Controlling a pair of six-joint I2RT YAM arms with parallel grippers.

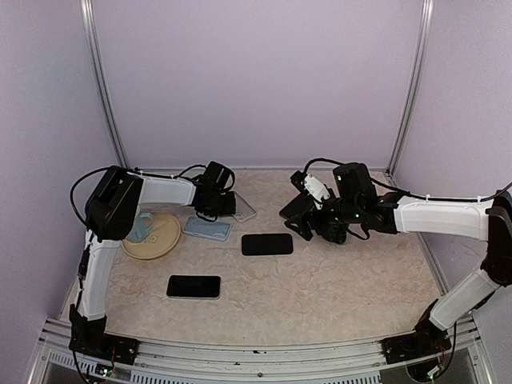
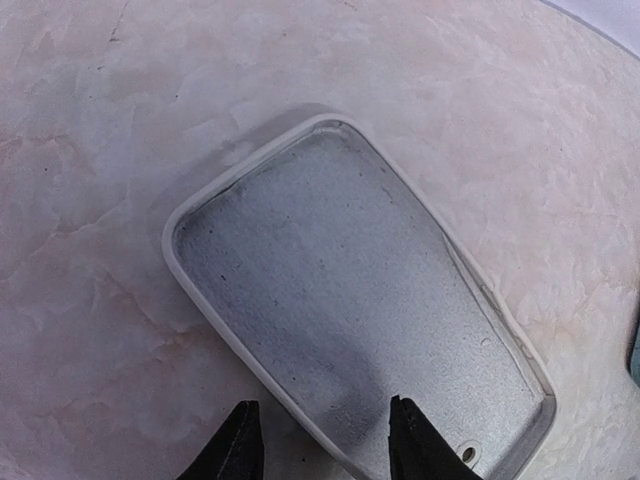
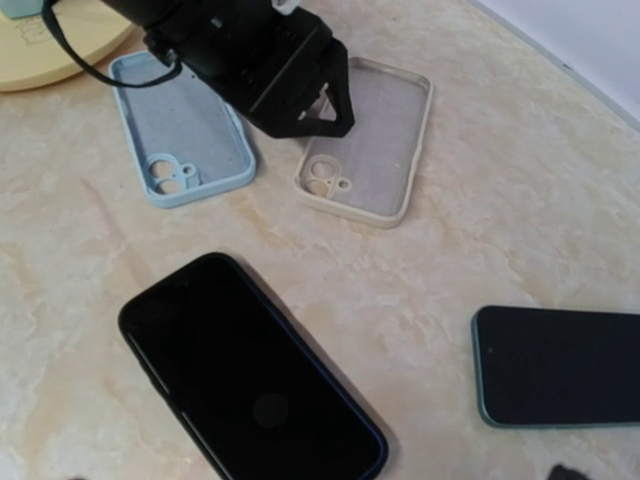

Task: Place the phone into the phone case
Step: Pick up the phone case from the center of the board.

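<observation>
A cream phone case lies open side up on the table, also seen at the back in the top view as the cream case. My left gripper hangs just over its near end, jaws apart astride the case's long rim: one fingertip is outside, the other over the inside. Nothing is held. Three dark phones lie flat, one phone mid-table, a second phone nearer the front and a third farther back by my right gripper. My right gripper stands open and empty right of the cases. A light blue case lies beside the cream case.
A yellow plate with a small pale blue object on it sits at the left, under the left arm. The table is walled by lilac panels with metal posts at the back corners.
</observation>
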